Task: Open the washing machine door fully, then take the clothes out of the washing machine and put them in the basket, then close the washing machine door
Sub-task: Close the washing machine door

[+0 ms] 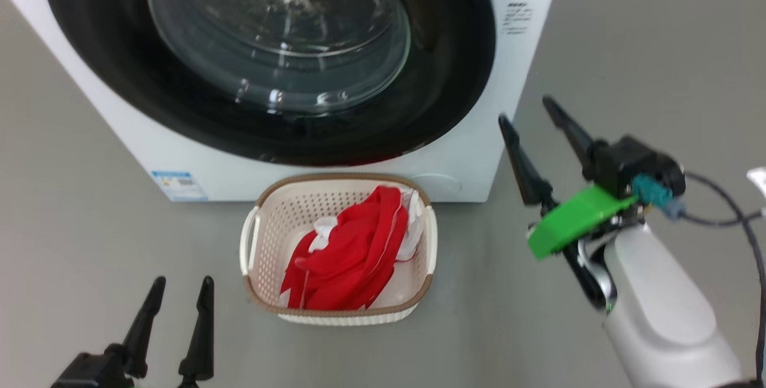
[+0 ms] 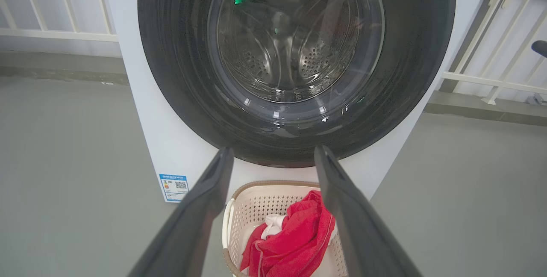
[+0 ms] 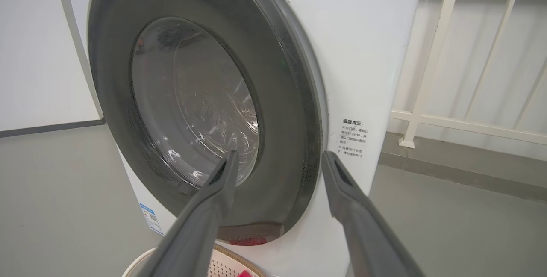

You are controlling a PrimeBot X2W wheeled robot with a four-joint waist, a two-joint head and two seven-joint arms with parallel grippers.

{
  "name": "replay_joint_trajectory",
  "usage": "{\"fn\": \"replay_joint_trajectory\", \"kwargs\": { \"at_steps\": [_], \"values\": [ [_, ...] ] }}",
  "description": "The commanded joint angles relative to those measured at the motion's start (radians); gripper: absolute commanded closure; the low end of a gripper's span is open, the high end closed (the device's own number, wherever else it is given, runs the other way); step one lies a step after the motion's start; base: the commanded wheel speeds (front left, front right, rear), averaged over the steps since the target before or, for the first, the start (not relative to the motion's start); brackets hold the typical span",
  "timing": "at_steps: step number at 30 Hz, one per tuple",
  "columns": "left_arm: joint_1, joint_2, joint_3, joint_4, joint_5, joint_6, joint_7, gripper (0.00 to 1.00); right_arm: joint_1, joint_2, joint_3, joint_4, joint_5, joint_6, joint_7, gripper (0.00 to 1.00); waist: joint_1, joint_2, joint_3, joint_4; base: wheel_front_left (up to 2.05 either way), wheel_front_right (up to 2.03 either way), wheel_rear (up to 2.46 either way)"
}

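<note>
The washing machine stands straight ahead, and its black-ringed washing machine door lies flat against the front. On the floor right before it sits the cream basket, holding the red and white clothes. My left gripper is open and empty at the lower left, pointing at the front of the machine. My right gripper hangs open and empty just off the machine's right front corner. In the right wrist view, the right gripper points at the door's right edge, apart from it.
Grey floor surrounds the machine. A white railing runs behind it on the right, and another stretch on the left. A dark cable trails from my right wrist. A blue label marks the machine's lower left corner.
</note>
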Motion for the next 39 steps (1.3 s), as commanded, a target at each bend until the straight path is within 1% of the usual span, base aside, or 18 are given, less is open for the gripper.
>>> {"fn": "replay_joint_trajectory", "kwargs": {
  "at_steps": [1,2,6,10,14,18,21,31,39],
  "values": [
    [0.008,0.012,0.04,-0.025,0.007,-0.006,-0.012,0.0,0.051,0.014,0.006,-0.039,-0.003,-0.004,-0.006,0.0,0.0,0.0,-0.076,-0.071,0.0,0.0,0.0],
    [0.008,0.012,0.04,-0.025,0.007,-0.006,-0.012,0.0,0.051,0.014,0.006,-0.039,-0.003,-0.004,-0.006,0.0,0.0,0.0,-0.076,-0.071,0.0,0.0,0.0],
    [0.04,0.007,0.047,-0.028,0.002,-0.006,-0.012,0.0,0.143,0.014,-0.021,-0.072,-0.008,-0.004,-0.006,0.0,0.0,0.0,-0.117,-0.1,0.0,0.0,0.0],
    [0.064,0.007,0.052,-0.045,0.001,-0.006,-0.012,0.0,0.228,0.014,-0.066,-0.132,-0.016,-0.004,-0.006,0.0,0.0,0.0,-0.142,-0.116,0.0,0.0,0.0],
    [0.085,0.004,0.061,-0.062,0.001,-0.006,-0.012,0.0,0.324,0.014,-0.125,-0.222,-0.024,-0.004,-0.006,0.0,0.0,0.0,-0.165,-0.122,0.0,0.0,0.0],
    [0.114,0.007,0.067,-0.079,-0.001,-0.006,-0.012,0.0,0.416,0.014,-0.148,-0.322,-0.031,-0.004,-0.006,0.0,0.0,0.0,-0.186,-0.133,0.0,0.0,0.0],
    [0.135,0.0,0.082,-0.107,-0.001,-0.006,-0.012,0.0,0.47,0.014,-0.155,-0.368,-0.033,-0.004,-0.006,0.0,0.0,0.0,-0.201,-0.141,0.0,0.0,0.0],
    [0.195,-0.004,0.083,-0.158,0.035,-0.006,-0.012,0.0,0.616,0.014,-0.179,-0.441,-0.041,-0.004,-0.006,0.0,0.0,0.0,-0.247,-0.143,0.0,0.0,0.0],
    [0.221,-0.02,0.098,-0.153,0.05,-0.006,-0.012,0.0,0.659,0.014,-0.197,-0.458,-0.038,-0.004,-0.006,0.0,0.0,0.0,-0.26,-0.139,0.0,0.0,0.0]
  ]
}}
